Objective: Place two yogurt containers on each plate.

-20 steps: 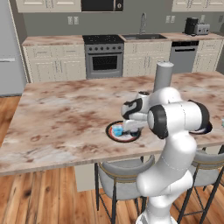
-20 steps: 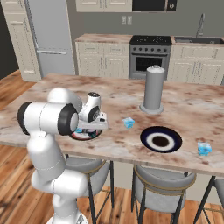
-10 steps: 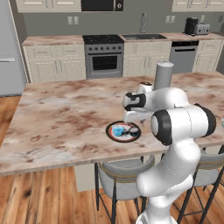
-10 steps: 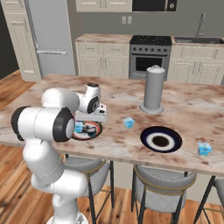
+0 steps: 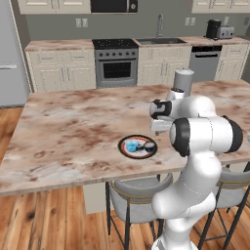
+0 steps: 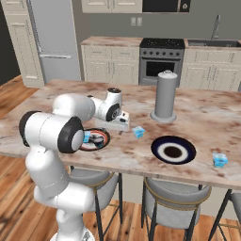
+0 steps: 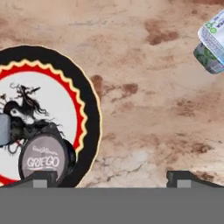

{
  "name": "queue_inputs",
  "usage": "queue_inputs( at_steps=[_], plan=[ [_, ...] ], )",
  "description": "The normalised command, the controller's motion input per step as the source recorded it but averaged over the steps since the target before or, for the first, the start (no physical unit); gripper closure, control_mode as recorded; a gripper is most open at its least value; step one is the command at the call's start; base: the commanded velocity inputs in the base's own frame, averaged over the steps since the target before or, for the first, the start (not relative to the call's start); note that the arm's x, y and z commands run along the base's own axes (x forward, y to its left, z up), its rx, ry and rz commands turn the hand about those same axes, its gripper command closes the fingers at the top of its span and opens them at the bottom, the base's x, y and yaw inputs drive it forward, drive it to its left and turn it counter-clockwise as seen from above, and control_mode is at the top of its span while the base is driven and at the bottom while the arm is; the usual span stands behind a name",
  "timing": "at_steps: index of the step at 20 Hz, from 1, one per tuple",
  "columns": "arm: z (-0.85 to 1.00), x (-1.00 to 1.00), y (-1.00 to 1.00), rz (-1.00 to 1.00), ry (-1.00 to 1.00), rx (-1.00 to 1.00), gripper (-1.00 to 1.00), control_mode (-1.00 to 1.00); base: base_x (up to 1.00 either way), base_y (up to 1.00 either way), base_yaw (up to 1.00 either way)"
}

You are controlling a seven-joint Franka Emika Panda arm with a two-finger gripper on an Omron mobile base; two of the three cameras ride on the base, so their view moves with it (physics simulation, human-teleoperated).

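Progress, as we judge it, stands at half: the red-rimmed plate [image 6: 95,139], left of the tall grey cylinder [image 6: 164,96] on the counter [image 6: 207,113], carries a blue yogurt cup [image 5: 131,145] and a dark yogurt cup [image 7: 45,161]. Our pincer [image 7: 112,178] hangs above that plate's edge, jaws wide apart and holding nothing. Further right, one loose blue cup [image 6: 138,132] sits in front of the cylinder, then the blue-rimmed plate [image 6: 173,150] lies bare, and a last blue cup [image 6: 219,160] waits beyond it.
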Motion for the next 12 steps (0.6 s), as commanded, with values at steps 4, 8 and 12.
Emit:
queue_inputs(
  at_steps=[4, 8, 12],
  plan=[
    [0.00, 0.40, -0.60, -0.25, 0.00, 0.00, -1.00, -1.00, 0.00, 0.00, 0.00],
    [0.00, 0.42, -0.37, -0.27, 0.00, 0.00, -1.00, -1.00, 0.00, 0.00, 0.00],
    [0.00, 0.48, -0.16, -0.23, 0.00, 0.01, -1.00, -1.00, 0.00, 0.00, 0.00]
  ],
)
